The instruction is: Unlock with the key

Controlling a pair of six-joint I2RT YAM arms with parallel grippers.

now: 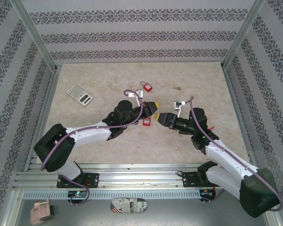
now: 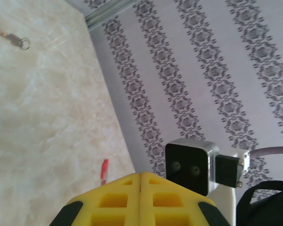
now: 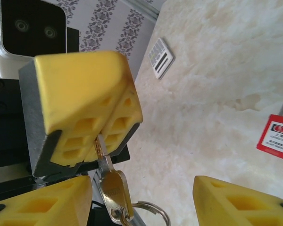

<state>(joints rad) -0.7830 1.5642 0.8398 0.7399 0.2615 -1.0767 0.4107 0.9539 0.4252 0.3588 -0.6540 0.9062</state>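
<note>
From above, the left gripper (image 1: 154,107) and the right gripper (image 1: 161,117) meet tip to tip at the middle of the beige marbled table (image 1: 104,141). A red plastic padlock (image 1: 146,86) lies just beyond them, and a second red padlock (image 1: 146,121) lies on their near side.

In the left wrist view, the yellow fingers (image 2: 118,197) are pressed together.

In the right wrist view, the left gripper clamps the blade of a brass key (image 3: 114,188) with a split ring. The key hangs between the right gripper's parted fingers (image 3: 236,202), which grip nothing.
</note>
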